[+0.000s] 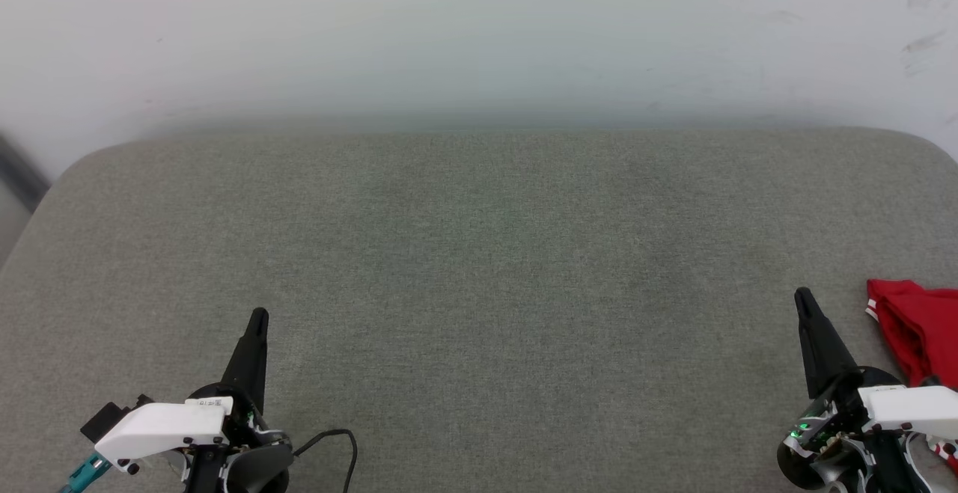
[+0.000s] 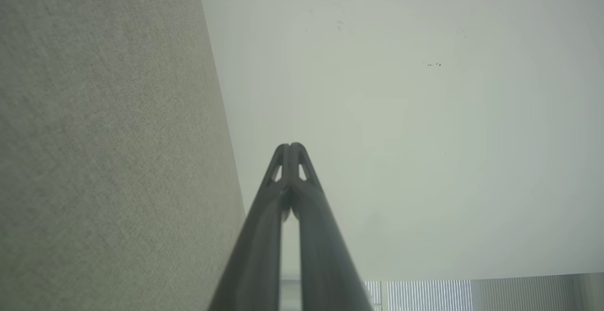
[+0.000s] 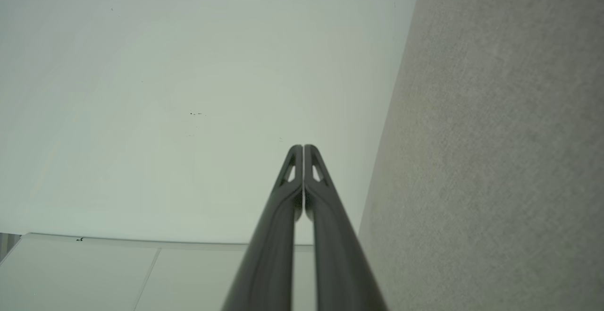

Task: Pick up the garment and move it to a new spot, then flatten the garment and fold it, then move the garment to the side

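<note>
Well, the garment [image 1: 917,336] lay bunched at the tabletop's [image 1: 479,291] right edge, maybe waiting, maybe put aside; both pairs of jaws rested pressed together, holding nothing.

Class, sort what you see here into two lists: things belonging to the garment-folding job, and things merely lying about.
Job: red garment, bunched at the right edge; left gripper and right gripper, both shut; grey fabric surface.
Lying about: black cable by the left gripper.
</note>
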### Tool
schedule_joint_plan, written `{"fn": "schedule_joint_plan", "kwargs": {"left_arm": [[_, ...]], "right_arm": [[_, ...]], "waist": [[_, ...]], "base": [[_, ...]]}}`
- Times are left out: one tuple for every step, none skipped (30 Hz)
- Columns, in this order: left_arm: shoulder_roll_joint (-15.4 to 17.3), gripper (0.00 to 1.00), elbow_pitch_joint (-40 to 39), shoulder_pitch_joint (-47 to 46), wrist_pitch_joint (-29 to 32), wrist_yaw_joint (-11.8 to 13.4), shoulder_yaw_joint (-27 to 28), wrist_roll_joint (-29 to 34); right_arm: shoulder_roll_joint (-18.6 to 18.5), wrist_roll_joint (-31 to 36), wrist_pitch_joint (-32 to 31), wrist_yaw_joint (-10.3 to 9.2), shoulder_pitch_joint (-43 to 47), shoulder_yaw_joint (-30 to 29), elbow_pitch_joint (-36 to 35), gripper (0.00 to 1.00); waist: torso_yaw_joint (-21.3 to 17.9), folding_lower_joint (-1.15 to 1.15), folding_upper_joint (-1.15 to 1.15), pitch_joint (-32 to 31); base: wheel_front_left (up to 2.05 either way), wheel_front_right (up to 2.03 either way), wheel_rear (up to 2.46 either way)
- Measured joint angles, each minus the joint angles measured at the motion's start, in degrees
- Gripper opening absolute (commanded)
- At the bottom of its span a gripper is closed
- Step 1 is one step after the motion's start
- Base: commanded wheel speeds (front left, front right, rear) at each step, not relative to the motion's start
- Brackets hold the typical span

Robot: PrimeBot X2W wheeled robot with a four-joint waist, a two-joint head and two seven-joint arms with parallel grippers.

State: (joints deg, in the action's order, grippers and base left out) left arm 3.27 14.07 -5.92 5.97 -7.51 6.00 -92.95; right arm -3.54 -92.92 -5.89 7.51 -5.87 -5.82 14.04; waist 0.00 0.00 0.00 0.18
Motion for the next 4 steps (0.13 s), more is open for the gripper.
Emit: {"fn": "schedule_joint_plan", "kwargs": {"left_arm": [[0.0, 0.0, 0.0, 0.0, 0.0, 0.0, 0.0, 0.0], [0.0, 0.0, 0.0, 0.0, 0.0, 0.0, 0.0, 0.0], [0.0, 0.0, 0.0, 0.0, 0.0, 0.0, 0.0, 0.0], [0.0, 0.0, 0.0, 0.0, 0.0, 0.0, 0.1, 0.0]], "right_arm": [[0.0, 0.0, 0.0, 0.0, 0.0, 0.0, 0.0, 0.0], [0.0, 0.0, 0.0, 0.0, 0.0, 0.0, 0.0, 0.0], [0.0, 0.0, 0.0, 0.0, 0.0, 0.0, 0.0, 0.0], [0.0, 0.0, 0.0, 0.0, 0.0, 0.0, 0.0, 0.0]], "waist": [[0.0, 0.0, 0.0, 0.0], [0.0, 0.0, 0.0, 0.0], [0.0, 0.0, 0.0, 0.0], [0.0, 0.0, 0.0, 0.0]], "base": [[0.0, 0.0, 0.0], [0.0, 0.0, 0.0], [0.0, 0.0, 0.0], [0.0, 0.0, 0.0]]}}
